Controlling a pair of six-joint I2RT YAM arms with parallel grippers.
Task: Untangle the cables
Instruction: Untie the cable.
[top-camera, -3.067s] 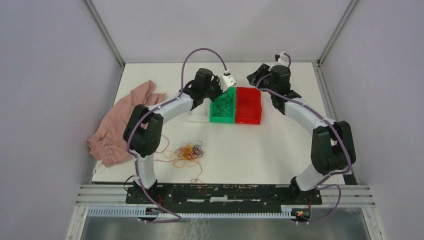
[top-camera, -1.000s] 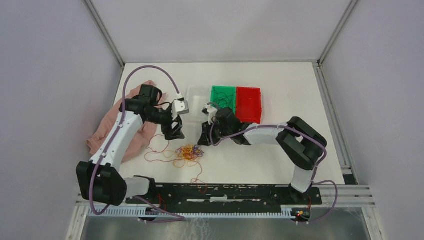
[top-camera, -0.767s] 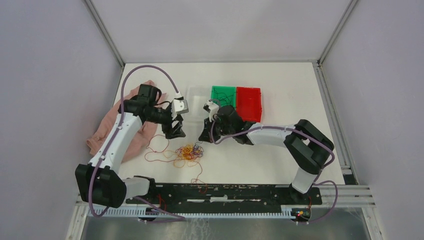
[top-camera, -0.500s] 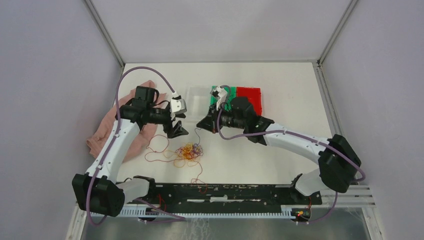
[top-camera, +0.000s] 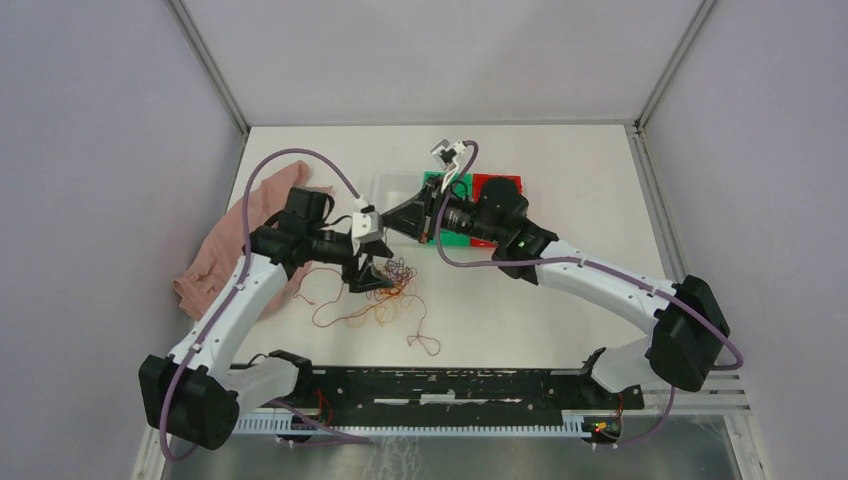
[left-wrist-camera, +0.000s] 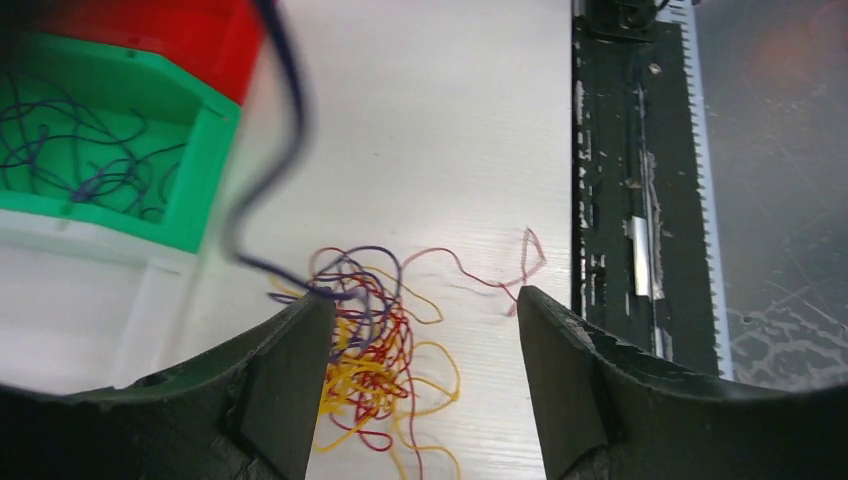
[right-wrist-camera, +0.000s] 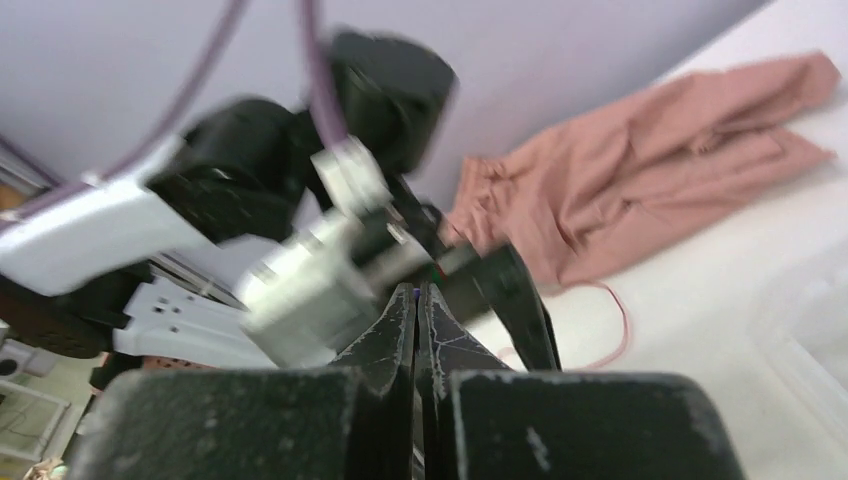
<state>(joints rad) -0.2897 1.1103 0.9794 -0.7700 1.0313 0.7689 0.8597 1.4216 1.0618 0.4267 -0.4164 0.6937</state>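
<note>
Right gripper (right-wrist-camera: 417, 300): risen clear of tangle (left-wrist-camera: 372, 350), clenching dark strand (left-wrist-camera: 262, 170), drawing it out. Left gripper (left-wrist-camera: 420, 305): released, tangle lying between jaws. Next, probably: pinning tangle, freeing strand.

A pink cloth (top-camera: 222, 255) lies left; green bin (left-wrist-camera: 120, 215) adjoins red bin (left-wrist-camera: 190, 35).

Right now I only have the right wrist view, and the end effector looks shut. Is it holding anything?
Observer: Likely. From the left wrist view, a dark purple cable rises off the tangle, up out of frame.
Operator: And the left end effector?
Observer: Open, one finger on each side of the tangle.
Operator: Anything sorted?
Observer: The green bin holds loose dark purple cables.
</note>
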